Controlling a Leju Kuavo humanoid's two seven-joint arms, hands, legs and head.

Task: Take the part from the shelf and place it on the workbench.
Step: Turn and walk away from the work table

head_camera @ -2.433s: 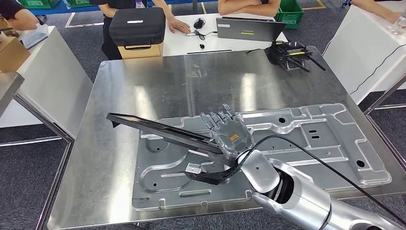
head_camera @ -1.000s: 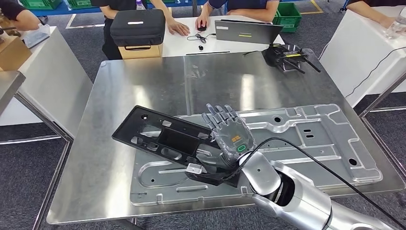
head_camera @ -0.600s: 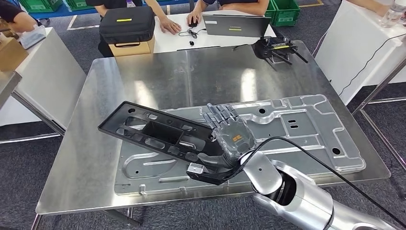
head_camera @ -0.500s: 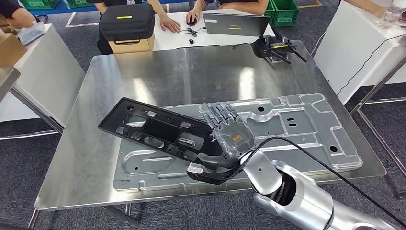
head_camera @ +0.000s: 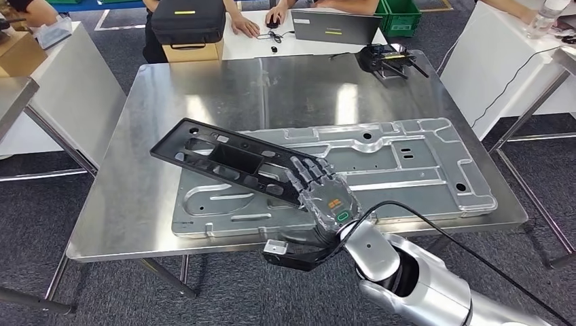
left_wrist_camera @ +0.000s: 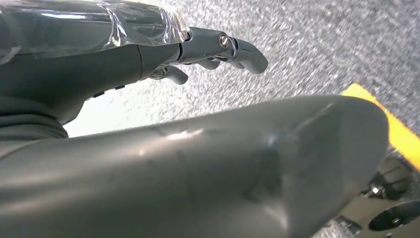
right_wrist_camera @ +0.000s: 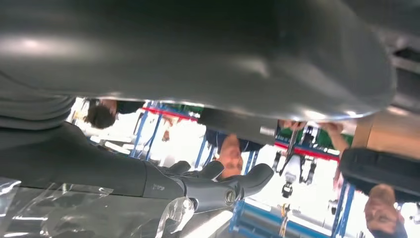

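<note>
The black slotted part (head_camera: 231,159) is a long flat panel, lying slanted low over the grey stamped metal plate (head_camera: 394,166) on the steel workbench (head_camera: 129,176). My right hand (head_camera: 326,200) is open at the part's near end, with fingers (head_camera: 306,173) laid across its top, at the bench's front edge. Whether the part's far end touches the plate I cannot tell. In the right wrist view the right hand's fingers (right_wrist_camera: 218,186) reach out in front of people and shelving. In the left wrist view my left hand (left_wrist_camera: 148,49) hangs over grey carpet with its fingers (left_wrist_camera: 233,47) apart and nothing in them.
A black controller (head_camera: 387,58) lies at the bench's far right corner. Behind the bench a white table holds a black case (head_camera: 189,20) and a laptop (head_camera: 336,27), with people seated there. White tables stand at left (head_camera: 61,88) and right (head_camera: 502,61).
The whole view has shifted, so the camera moved. The part, edge-on earlier, has turned flat and dropped lower over the plate; my right hand has drawn back toward the bench's front edge.
</note>
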